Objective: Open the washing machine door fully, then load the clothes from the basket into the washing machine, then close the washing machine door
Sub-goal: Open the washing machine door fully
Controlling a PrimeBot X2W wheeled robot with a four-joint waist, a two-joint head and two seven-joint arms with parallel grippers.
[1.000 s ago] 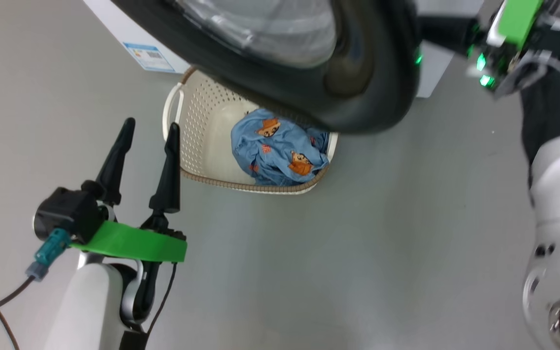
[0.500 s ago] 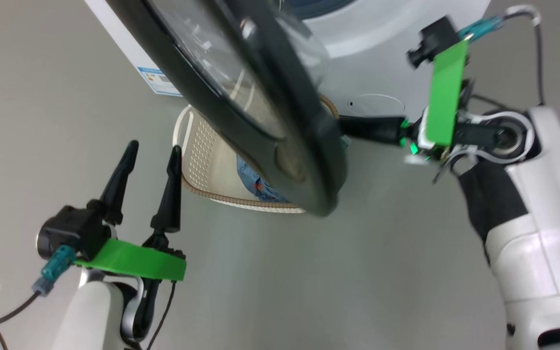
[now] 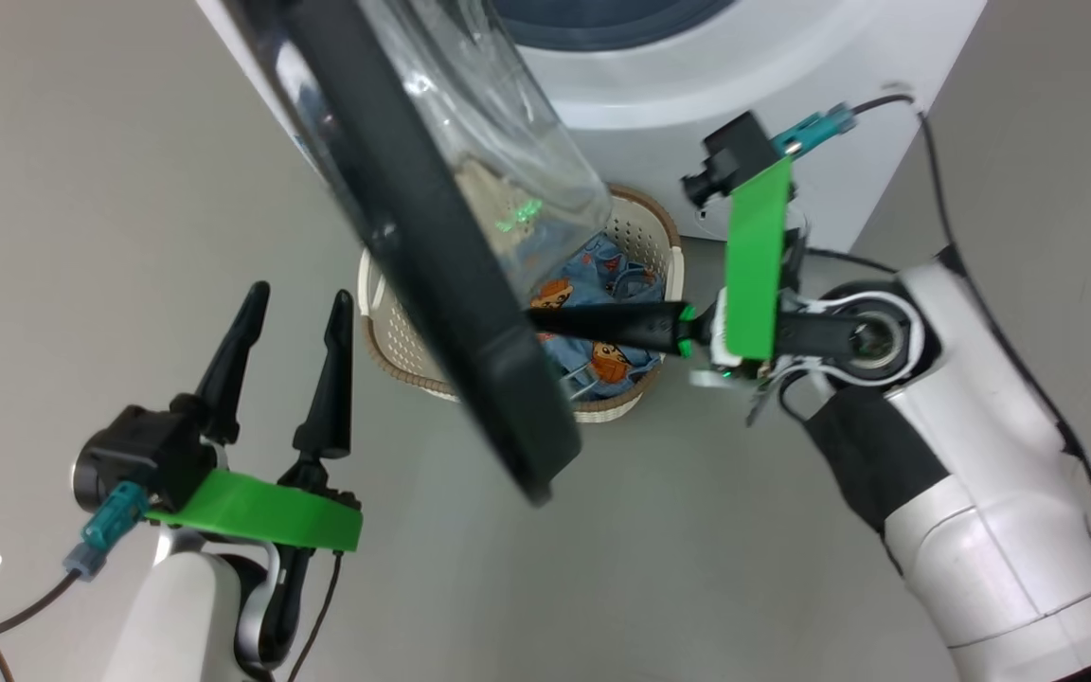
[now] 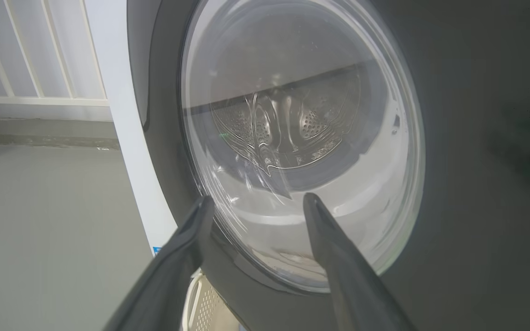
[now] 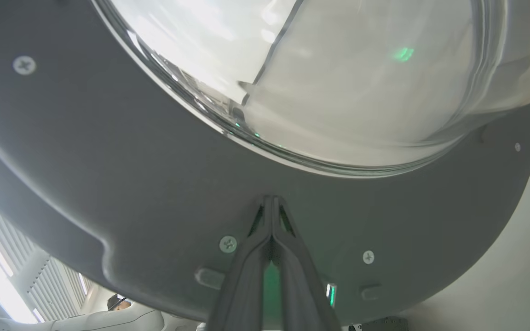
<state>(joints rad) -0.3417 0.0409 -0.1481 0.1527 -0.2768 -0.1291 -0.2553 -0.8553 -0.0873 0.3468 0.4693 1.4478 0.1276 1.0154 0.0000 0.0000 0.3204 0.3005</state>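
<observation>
The washing machine door [image 3: 432, 284] stands swung out edge-on from the white washing machine [image 3: 744, 85], its glass bowl [image 3: 508, 133] bulging to the right. My right gripper [image 3: 538, 320] is shut, its tips touching the door's grey inner face [image 5: 108, 161] just below the glass; the closed tips [image 5: 272, 198] hold nothing. Behind the door, the basket [image 3: 394, 355] sits on the floor with the blue printed clothes [image 3: 602, 275] inside. My left gripper [image 3: 297, 296] hangs open and empty left of the door, facing its outer glass [image 4: 292, 138].
Grey floor [image 3: 716, 568] spreads in front and to both sides. The basket stands close against the machine's front. A white railing [image 4: 39, 92] runs behind the machine's side. My right forearm [image 3: 981, 530] crosses the lower right.
The door has swung further out to the left, with my shut right gripper following against its inner side. More of the basket and clothes now shows. The head camera shifted; my left gripper moved a little.
</observation>
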